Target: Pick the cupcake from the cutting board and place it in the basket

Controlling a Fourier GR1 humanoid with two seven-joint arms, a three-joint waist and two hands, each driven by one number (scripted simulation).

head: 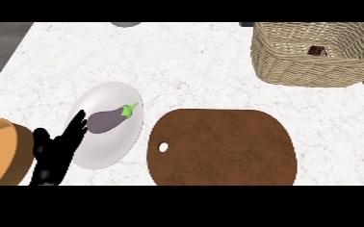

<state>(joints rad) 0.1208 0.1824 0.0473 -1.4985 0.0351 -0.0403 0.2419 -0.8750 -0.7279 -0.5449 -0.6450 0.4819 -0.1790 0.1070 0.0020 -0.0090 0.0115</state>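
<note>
Head view: one robot hand shows, the left one, at the near left, black, fingers straight and pointing up toward the far side, open and holding nothing. Its fingertips overlap the near-left rim of the white plate; whether they touch it cannot be told. Right robot hand is not in view.

Counts: one white plate, near left of centre on the white marbled surface, with one purple eggplant lying on it, green stem toward the far right. One brown cutting board, near centre-right, just beside the plate, small hole at its left edge, nothing on top. One wicker basket at the far right. One small dark item sits inside the basket on its floor, just behind the near rim, likely the cupcake, too small to tell for sure. One orange-brown rounded object is cut off at the near left edge, beside the left hand.
</note>
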